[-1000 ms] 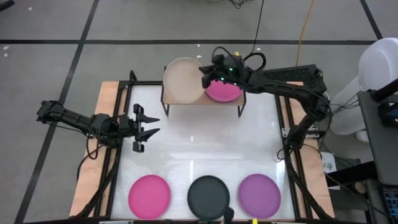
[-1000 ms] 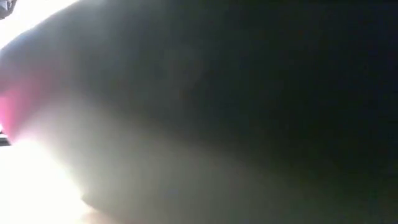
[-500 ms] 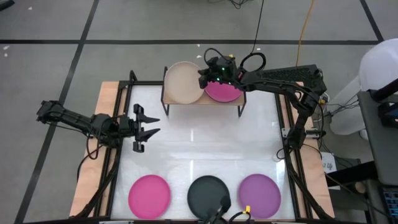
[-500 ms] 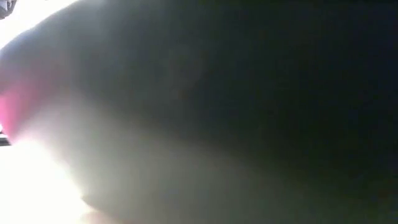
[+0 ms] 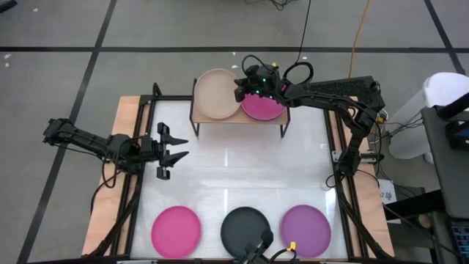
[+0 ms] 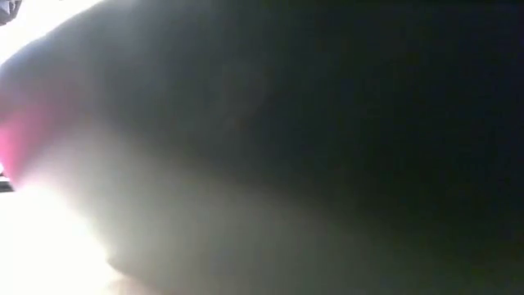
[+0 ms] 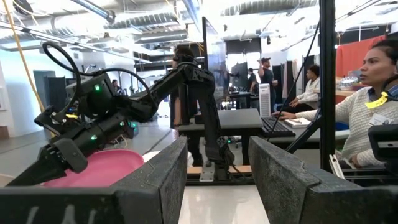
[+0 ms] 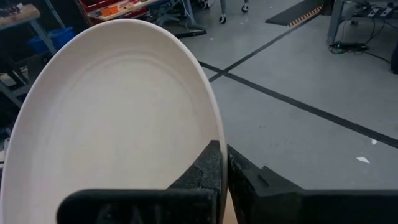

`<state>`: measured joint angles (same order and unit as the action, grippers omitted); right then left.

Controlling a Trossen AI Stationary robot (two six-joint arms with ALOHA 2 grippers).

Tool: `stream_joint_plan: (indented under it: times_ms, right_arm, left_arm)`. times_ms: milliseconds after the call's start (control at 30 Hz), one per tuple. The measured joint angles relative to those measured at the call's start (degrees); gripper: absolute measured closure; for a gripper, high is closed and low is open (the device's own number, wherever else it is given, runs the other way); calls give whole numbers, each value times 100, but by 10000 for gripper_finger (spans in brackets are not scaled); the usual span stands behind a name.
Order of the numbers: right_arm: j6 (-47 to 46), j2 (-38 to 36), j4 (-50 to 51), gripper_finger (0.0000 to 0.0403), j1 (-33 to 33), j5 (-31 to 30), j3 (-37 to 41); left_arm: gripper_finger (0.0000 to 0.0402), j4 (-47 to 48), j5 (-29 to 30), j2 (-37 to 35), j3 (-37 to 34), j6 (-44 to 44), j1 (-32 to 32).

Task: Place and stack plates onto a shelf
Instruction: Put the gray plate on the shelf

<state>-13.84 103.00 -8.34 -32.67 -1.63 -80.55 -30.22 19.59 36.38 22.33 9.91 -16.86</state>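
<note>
Even, soft overhead light fills the high view; the white desk [image 5: 242, 176] shows a mild sheen, with only faint shadows under the arms. The low view is almost wholly blocked: a dark, blurred mass, white glare low at one side and a pink smear. Beyond the left claw [image 7: 217, 180], bright ceiling lights wash out the room. By the right claw [image 8: 222, 163], the beige plate [image 8: 118, 118] is evenly lit and sharp.

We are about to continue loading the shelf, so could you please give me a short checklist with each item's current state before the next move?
1. Right gripper shut on the beige plate rim: ok.
2. Beige plate lying flat on the shelf: no.
3. Magenta plate on shelf: ok.
4. Left gripper open, parked away from the shelf: ok.
5. Front magenta plate, black plate, purple plate waiting: ok.
</note>
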Motion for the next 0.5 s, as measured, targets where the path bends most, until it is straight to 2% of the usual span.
stream_joint_plan:
  times_ms: [233, 500]
  right_arm:
    - [152, 0, -2, 393, 0, -31, 4]
    - [284, 0, -7, 345, 0, -156, 9]
  left_arm:
    - [225, 0, 0, 0, 0, -2, 2]
    - [225, 7, 0, 0, 0, -4, 2]
